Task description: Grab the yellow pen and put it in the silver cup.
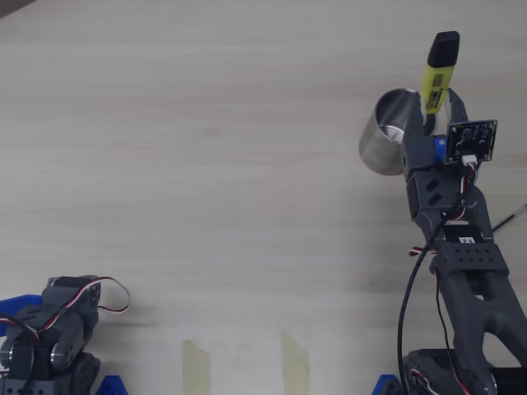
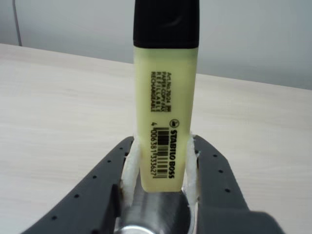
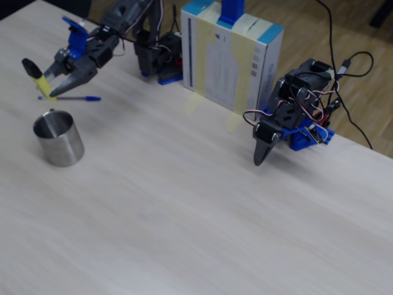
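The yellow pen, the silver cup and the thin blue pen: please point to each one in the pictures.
yellow pen (image 2: 165, 122), wrist view, on its printed yellow body.
silver cup (image 3: 60, 146), fixed view, on its outer wall.
thin blue pen (image 3: 80, 98), fixed view, on its barrel lying on the table.

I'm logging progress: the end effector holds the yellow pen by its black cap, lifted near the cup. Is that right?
Not quite. The end effector grips the yellow pen by the bare yellow end of its body; the black cap is the free end, pointing away from the fingers, as the wrist view shows. The rest holds: the pen is lifted near the cup.
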